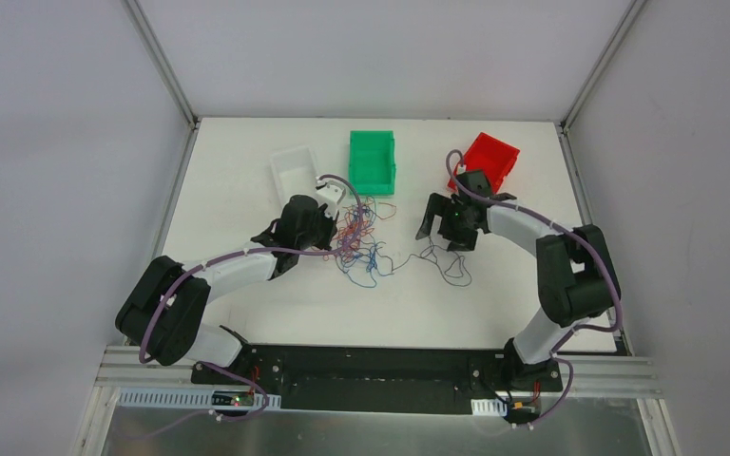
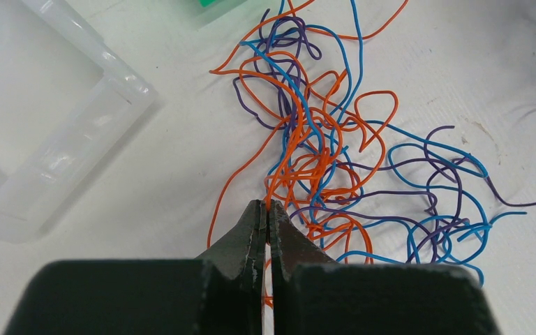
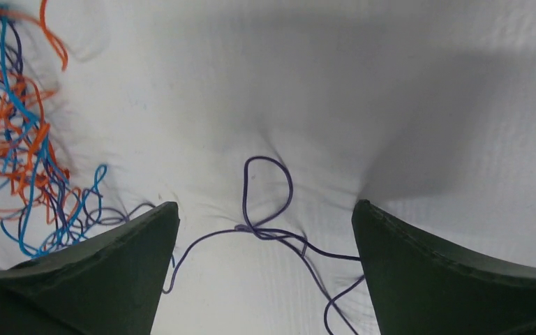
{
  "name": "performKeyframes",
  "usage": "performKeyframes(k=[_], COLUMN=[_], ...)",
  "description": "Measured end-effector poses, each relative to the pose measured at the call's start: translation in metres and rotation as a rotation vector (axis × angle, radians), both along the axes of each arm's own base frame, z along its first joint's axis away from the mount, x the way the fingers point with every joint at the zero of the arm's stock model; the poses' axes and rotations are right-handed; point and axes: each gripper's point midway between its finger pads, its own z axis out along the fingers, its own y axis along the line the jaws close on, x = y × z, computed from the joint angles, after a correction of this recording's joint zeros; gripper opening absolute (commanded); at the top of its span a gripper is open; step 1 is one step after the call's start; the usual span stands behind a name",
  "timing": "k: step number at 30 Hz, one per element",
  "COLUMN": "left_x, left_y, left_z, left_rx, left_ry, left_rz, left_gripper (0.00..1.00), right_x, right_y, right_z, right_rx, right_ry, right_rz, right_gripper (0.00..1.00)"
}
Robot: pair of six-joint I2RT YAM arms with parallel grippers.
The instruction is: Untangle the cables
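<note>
You are pinching an orange strand [image 2: 273, 192] in your left gripper [image 2: 266, 207], jaws closed on it, at the edge of the cables [image 2: 321, 150], which are lying mostly knotted mid-table. Your right gripper [image 3: 265, 206] is hovering wide open over a loose purple strand [image 3: 251, 228]. Most of the untangling is, I judge, waiting to be done. The white table [image 1: 247, 313] is sitting between plain pale walls [image 1: 57, 142], with bins [image 1: 372, 161] lining its far edge

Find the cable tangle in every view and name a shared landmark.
Top external: cable tangle mid-table, below the green bin.
Left wrist: tangle fills centre and right, left claw shut on an orange strand.
Right wrist: tangle at the far left edge.
Shared landmark: purple strand trailing from the tangle.
</note>
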Motion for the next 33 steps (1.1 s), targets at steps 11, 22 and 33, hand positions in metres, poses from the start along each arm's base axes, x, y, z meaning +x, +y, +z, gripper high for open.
performKeyframes(k=[11,22,33], left_x=[-0.001,-0.001,-0.001], left_y=[-0.002,-0.002,-0.002], left_z=[0.0,0.0,0.0], left_rx=[-0.006,-0.006,-0.006], left_ry=[0.004,0.003,0.004], left_rz=[-0.012,-0.012,-0.012], left_gripper=[0.0,0.0,0.0], right_x=[-0.058,-0.071,-0.056], right_y=[0.035,0.058,0.082], right_z=[0.0,0.0,0.015], right_rx=[0.06,0.037,0.164], right_ry=[-0.016,-0.025,-0.033], right_rz=[0.191,0.209,0.046], right_gripper=[0.99,0.99,0.99])
